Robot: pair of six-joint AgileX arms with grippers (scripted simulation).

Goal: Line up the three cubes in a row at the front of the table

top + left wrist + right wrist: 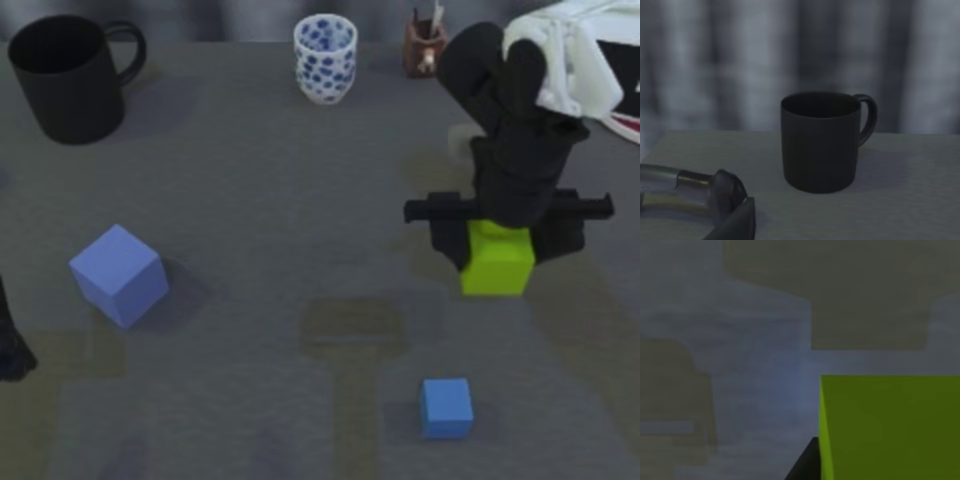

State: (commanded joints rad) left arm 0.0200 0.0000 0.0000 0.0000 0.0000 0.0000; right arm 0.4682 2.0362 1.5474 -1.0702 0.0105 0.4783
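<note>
The right gripper [497, 240] is straddling the mid-sized lime-green cube [497, 262] at the right of the dark grey matte table [300, 200], jaws apparently closing on it. A shallow, off-centre hold could let it twist or slip. The left arm is sitting parked at the left edge.

Black mug [68, 78] upright at far left, handle turned rightward, seen close in the left wrist view too [821, 141]. White cup with blue dots [325, 58] near the far middle, well apart from the mug. Small brown holder [424, 45] with sticks in it just right of the cup; white arm link at far right.
</note>
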